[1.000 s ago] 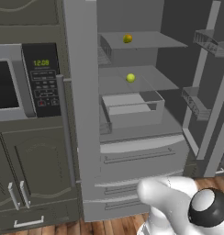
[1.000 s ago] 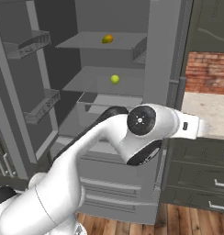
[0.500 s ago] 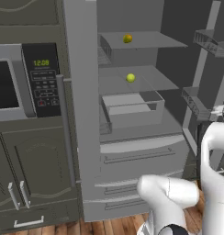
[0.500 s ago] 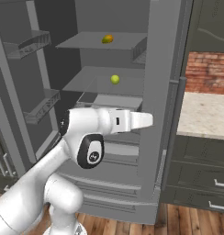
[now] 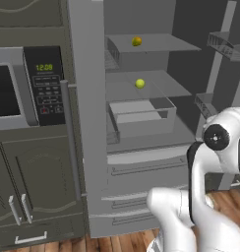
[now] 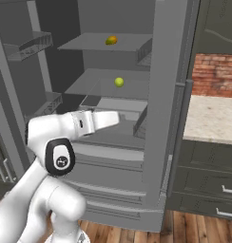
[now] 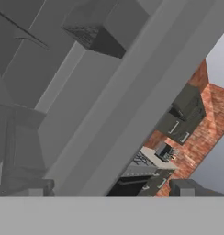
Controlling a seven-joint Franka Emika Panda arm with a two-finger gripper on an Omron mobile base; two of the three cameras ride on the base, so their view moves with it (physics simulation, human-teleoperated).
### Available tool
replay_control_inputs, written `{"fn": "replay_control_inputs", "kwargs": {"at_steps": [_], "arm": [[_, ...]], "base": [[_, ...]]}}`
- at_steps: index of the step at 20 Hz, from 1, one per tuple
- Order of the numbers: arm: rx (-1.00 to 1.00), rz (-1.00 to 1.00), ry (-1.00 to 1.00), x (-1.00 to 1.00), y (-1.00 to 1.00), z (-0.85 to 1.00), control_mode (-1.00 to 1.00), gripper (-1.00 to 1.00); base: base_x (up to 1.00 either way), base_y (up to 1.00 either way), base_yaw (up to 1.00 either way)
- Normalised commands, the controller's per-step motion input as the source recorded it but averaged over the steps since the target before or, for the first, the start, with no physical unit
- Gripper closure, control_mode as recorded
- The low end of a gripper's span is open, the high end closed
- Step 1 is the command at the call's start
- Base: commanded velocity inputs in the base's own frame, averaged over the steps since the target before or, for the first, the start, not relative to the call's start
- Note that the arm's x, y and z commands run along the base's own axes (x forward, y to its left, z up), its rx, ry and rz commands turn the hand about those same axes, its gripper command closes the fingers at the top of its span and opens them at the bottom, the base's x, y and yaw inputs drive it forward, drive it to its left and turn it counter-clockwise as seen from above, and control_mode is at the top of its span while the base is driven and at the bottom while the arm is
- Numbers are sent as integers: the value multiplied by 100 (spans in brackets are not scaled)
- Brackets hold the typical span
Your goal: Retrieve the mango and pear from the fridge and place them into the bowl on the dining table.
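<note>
Open gripper before the open fridge, both fruits on their shelves.

The gripper (image 7: 109, 190) has its jaws spread wide with nothing between them, its fingertips (image 7: 36, 189) low in the hand view; it seems to face a fridge (image 5: 87, 123) door edge. Beyond, the pear (image 5: 139, 83) sits on the middle shelf (image 5: 161, 86) and the mango (image 5: 136, 41) on the top shelf (image 5: 166, 44), well apart from the arm.

You see a grey metallic fridge (image 5: 87, 123) holding an orange-yellow mango (image 5: 136, 41) with a brownish blush and a bright yellow-green pear (image 5: 139, 83); your microwave (image 5: 23, 86) is dark with green digits, the wall (image 6: 215, 76) red brick.
</note>
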Motion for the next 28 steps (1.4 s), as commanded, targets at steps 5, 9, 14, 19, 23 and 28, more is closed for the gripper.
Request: {"fn": "replay_control_inputs", "kwargs": {"at_steps": [5, 9, 14, 19, 23, 28], "arm": [[0, 6, 12, -55, 46, 39, -100, -100], [0, 13, 21, -55, 39, 39, -100, -100], [0, 17, 36, -19, 38, 14, -100, -100], [-1, 19, 49, 5, 29, -10, -100, -100], [-4, 6, 35, 25, 9, -44, -100, -100], [-8, -3, 0, 33, -18, -61, -100, -100]], "base": [[0, 0, 0], [0, 0, 0], [0, 0, 0], [0, 0, 0], [0, 0, 0], [0, 0, 0]]}}
